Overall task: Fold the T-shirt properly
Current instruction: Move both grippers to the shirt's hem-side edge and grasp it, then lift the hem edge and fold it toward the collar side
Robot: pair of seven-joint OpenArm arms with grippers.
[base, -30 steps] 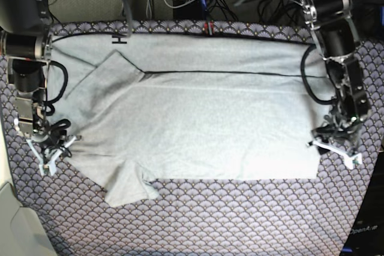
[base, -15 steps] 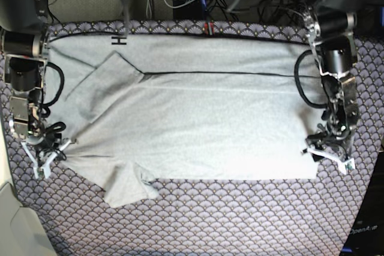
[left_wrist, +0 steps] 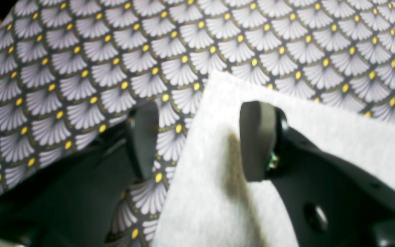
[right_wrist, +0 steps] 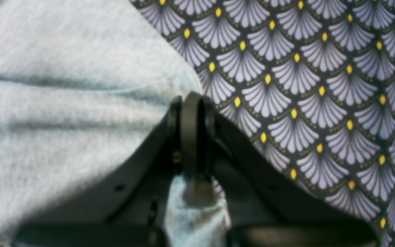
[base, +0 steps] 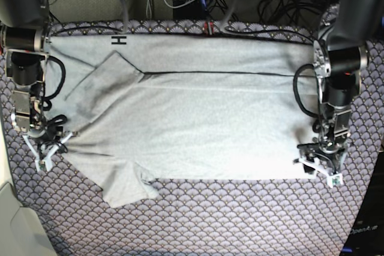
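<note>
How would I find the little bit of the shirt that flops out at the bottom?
Look at the big light grey T-shirt spread across the fan-patterned cloth. Follow its lower edge toward the right gripper. There a short sleeve pokes down onto the pattern, the only flap breaking that straight edge.

The large light grey cotton T-shirt (base: 198, 124) looks soft, matt and faintly fuzzy. The purple-grey fan-patterned cloth (base: 240, 220) covering the worktop is smooth, flat-woven. Both hands' pads (left_wrist: 257, 144) are matt dark rubber-like plastic.
</note>
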